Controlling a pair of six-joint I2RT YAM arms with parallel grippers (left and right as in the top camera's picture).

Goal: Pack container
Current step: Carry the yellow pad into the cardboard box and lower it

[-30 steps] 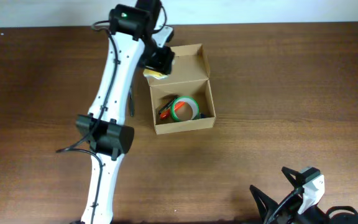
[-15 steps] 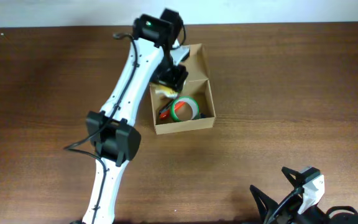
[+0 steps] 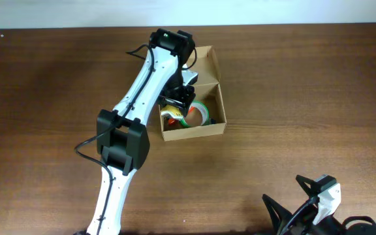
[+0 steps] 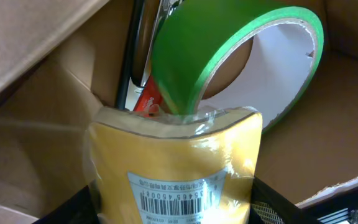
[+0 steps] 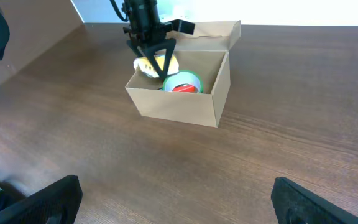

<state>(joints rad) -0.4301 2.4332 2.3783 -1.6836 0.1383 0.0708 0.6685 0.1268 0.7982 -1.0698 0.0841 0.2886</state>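
The tan cardboard container [image 3: 215,128] stands open at the table's middle back, its flap lid [image 3: 204,64] tilted up behind; it also shows in the right wrist view [image 5: 185,106]. Inside lie a green tape roll [image 3: 199,112] and an orange-black item. My left gripper [image 3: 176,104] is shut on a yellow wrapped packet [image 4: 173,162] with a barcode label, held just inside the container's left part, touching the green tape roll [image 4: 229,50]. My right gripper [image 5: 176,199] is open and empty, high over the table's front right, far from the container.
The brown wooden table [image 3: 305,91] runs to a white wall at the back. The left arm [image 3: 119,140] stretches from the front left up to the container. The right arm's base [image 3: 318,205] sits at the front right edge.
My left gripper has moved from over the flap lid forward and down into the container, carrying the yellow packet. The right arm has not moved.
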